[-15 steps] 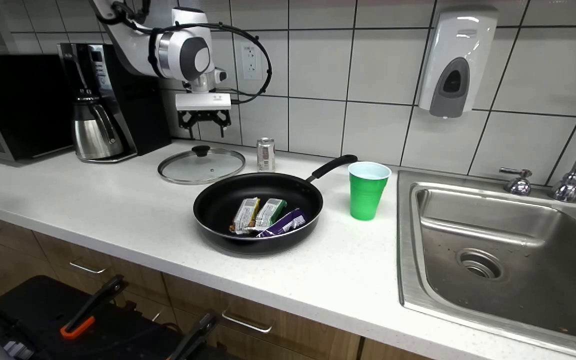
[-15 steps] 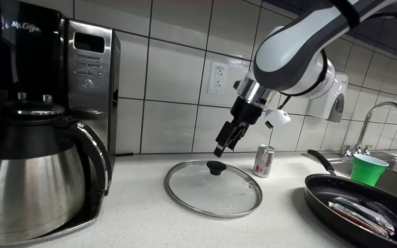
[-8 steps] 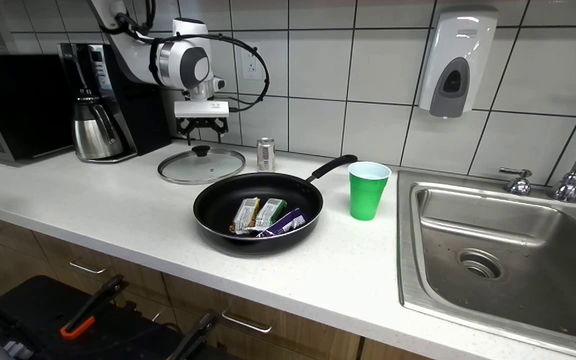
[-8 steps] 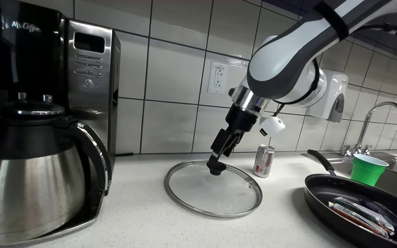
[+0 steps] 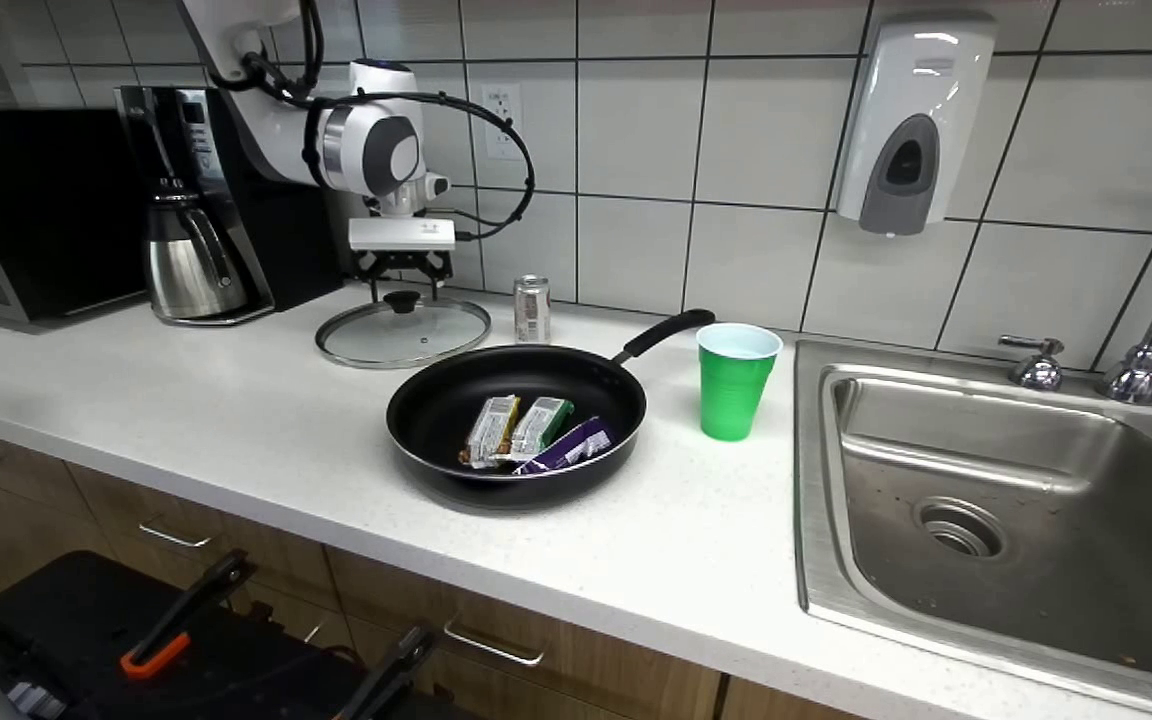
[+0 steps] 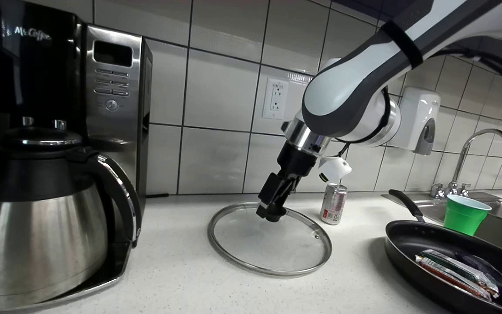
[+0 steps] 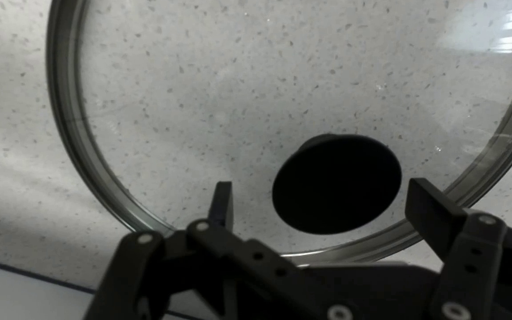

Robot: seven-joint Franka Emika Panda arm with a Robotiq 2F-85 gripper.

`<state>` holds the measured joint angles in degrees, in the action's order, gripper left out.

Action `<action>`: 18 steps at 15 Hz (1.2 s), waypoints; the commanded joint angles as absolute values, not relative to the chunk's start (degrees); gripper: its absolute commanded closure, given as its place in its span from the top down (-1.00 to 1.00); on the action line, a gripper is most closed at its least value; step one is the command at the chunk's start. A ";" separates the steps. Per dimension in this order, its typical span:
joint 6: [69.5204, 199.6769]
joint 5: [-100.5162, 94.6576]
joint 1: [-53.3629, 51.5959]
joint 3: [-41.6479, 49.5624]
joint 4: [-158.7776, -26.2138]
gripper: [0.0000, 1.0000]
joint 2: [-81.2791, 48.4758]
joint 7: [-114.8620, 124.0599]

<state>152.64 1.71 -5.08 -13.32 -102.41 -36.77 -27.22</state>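
Observation:
A round glass lid (image 7: 185, 102) with a metal rim lies flat on the counter; it shows in both exterior views (image 5: 376, 338) (image 6: 273, 250). Its black knob (image 7: 336, 184) stands up from the middle of the glass. My gripper (image 7: 320, 186) is open and holds nothing. Its two fingers stand on either side of the knob in the wrist view, with a gap on each side, wider on the left. In the exterior views the gripper (image 5: 404, 290) (image 6: 268, 208) points down at the knob; the fingertips are about at knob height, and partly cover it in an exterior view.
A silver can (image 5: 532, 310) stands beside the lid. A black pan (image 5: 436, 400) with several wrapped bars and a green cup (image 5: 736, 395) stand farther along, before the sink (image 5: 826, 560). A coffee maker (image 6: 116, 104) with a steel carafe (image 6: 46, 240) is on the opposite side. The tiled wall is behind.
My gripper has come down from above the lid to the height of its knob, staying open. The lid, can, pan and cup have not moved.

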 commanded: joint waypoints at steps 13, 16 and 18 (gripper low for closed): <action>150.48 -2.04 -4.77 -14.40 -99.20 0.11 -37.11 -27.26; 150.50 -2.76 -5.15 -13.75 -99.48 0.53 -36.43 -26.81; 150.01 -3.64 -5.44 -13.46 -99.54 0.83 -35.98 -26.63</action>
<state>152.56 -1.63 -5.37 -13.67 -100.38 -36.97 -27.25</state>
